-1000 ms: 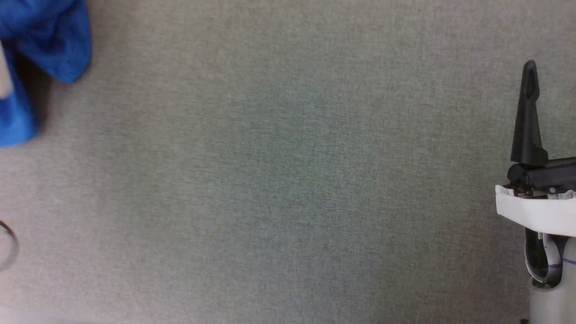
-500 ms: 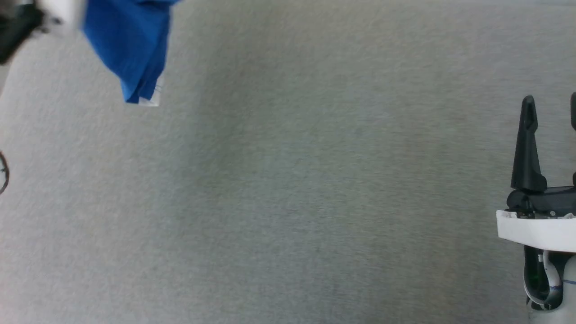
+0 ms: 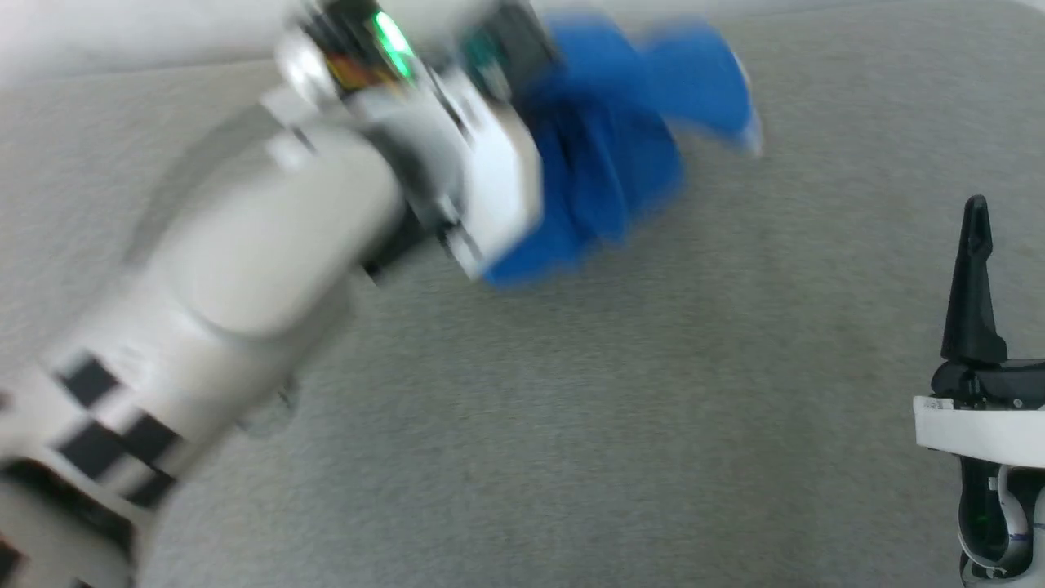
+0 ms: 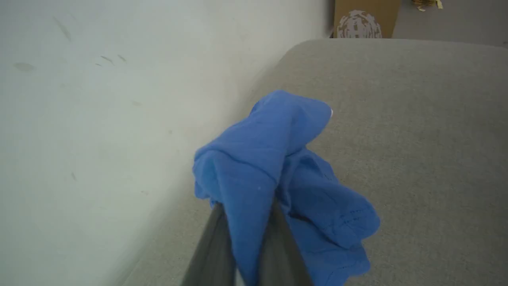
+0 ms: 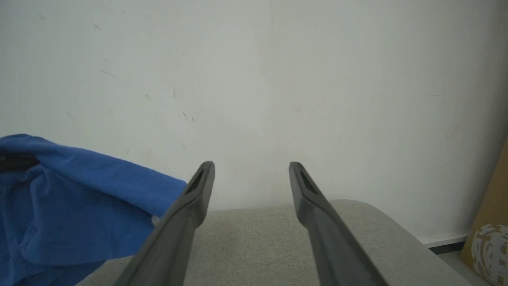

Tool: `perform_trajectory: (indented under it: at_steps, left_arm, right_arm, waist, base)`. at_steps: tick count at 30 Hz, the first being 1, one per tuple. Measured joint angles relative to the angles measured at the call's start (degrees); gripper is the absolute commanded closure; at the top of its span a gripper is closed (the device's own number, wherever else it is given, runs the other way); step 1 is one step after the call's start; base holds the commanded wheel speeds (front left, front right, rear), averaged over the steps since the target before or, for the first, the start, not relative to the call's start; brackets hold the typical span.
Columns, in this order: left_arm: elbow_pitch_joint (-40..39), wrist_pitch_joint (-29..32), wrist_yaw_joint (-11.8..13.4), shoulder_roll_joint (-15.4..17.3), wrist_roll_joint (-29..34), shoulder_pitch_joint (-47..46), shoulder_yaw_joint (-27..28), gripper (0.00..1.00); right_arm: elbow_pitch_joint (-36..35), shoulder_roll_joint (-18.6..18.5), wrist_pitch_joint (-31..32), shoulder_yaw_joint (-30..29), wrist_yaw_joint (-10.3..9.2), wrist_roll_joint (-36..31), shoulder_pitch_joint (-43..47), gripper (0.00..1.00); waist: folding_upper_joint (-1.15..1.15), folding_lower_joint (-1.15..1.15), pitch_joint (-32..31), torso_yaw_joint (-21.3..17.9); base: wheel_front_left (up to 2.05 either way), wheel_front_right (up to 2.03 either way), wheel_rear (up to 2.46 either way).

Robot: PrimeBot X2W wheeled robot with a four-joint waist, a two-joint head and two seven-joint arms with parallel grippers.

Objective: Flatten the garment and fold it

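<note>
The garment (image 3: 612, 155) is a bunched royal-blue cloth, blurred in the head view, hanging above the far middle of the grey padded surface (image 3: 588, 425). My left gripper (image 4: 246, 226) is shut on a fold of the garment (image 4: 278, 159), and the cloth drapes over and to the right of its fingers. In the head view my pale left forearm (image 3: 245, 261) reaches from the lower left up to the cloth. My right gripper (image 5: 251, 169) stands open with nothing between its fingers, to the right of the garment (image 5: 59, 206). One right finger (image 3: 971, 278) shows at the head view's right edge.
A white wall (image 5: 254, 79) rises just behind the padded surface's far rounded edge (image 5: 278, 210). A brown cardboard box (image 4: 365, 20) stands on the floor beyond the surface's corner, also as the box (image 5: 492, 238) at the right.
My left arm has swung in from the left, carrying the garment rightward to the far middle. The head camera has shifted too. The right gripper stays open.
</note>
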Motion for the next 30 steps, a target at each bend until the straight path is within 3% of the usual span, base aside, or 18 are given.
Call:
perform_trajectory:
  at_steps: [7,12,16,17,18,23,30]
  left_arm:
    - [5.77,-3.18,-0.01,-6.24,-1.53,9.96,-11.48,1.00]
    - [5.04,0.63,-0.10,-9.64,-0.02,20.14,-12.80,1.00]
    - [2.25,4.83,-0.16,-10.39,2.63,27.44,-13.12,1.00]
    - [2.27,4.30,-0.19,-10.38,2.63,27.56,-13.22,0.59]
    - [2.47,2.87,-0.24,-10.35,2.64,27.45,-13.19,0.00]
    - [5.26,-10.06,0.13,-10.60,3.74,25.81,-11.29,0.00]
    - [3.13,-24.74,8.55,-10.68,7.53,25.13,-5.89,0.00]
  right_arm:
    - [0.03,-0.01,-0.01,-0.38,0.00,0.63,0.13,0.00]
    - [0.33,-0.01,-0.01,-0.92,0.00,0.59,0.44,0.00]
    - [0.53,0.00,-0.01,-0.82,0.00,0.10,0.62,0.00]
    - [0.56,-0.01,-0.01,-0.86,0.00,0.09,0.68,0.00]
    - [0.55,-0.01,-0.01,-0.87,0.00,0.08,0.91,0.00]
    - [0.77,0.00,-0.01,-1.08,0.00,-0.96,3.10,0.00]
    - [0.90,-0.01,-0.01,-2.14,0.00,-1.38,5.78,0.00]
  waist:
    - [0.00,0.01,-0.19,-5.13]
    - [0.00,0.00,-0.79,-6.14]
    - [0.00,0.00,-1.75,-5.36]
    - [0.00,0.00,-2.03,-5.06]
    - [0.00,0.00,-2.38,-4.73]
    - [0.00,0.00,-4.92,-3.07]
    - [0.00,0.00,-8.49,0.20]
  base:
    - [0.00,0.00,0.00]
    - [0.00,0.00,0.00]
    - [0.00,0.00,0.00]
    - [0.00,0.00,0.00]
    - [0.00,0.00,0.00]
    - [0.00,0.00,0.00]
    - [0.00,0.00,0.00]
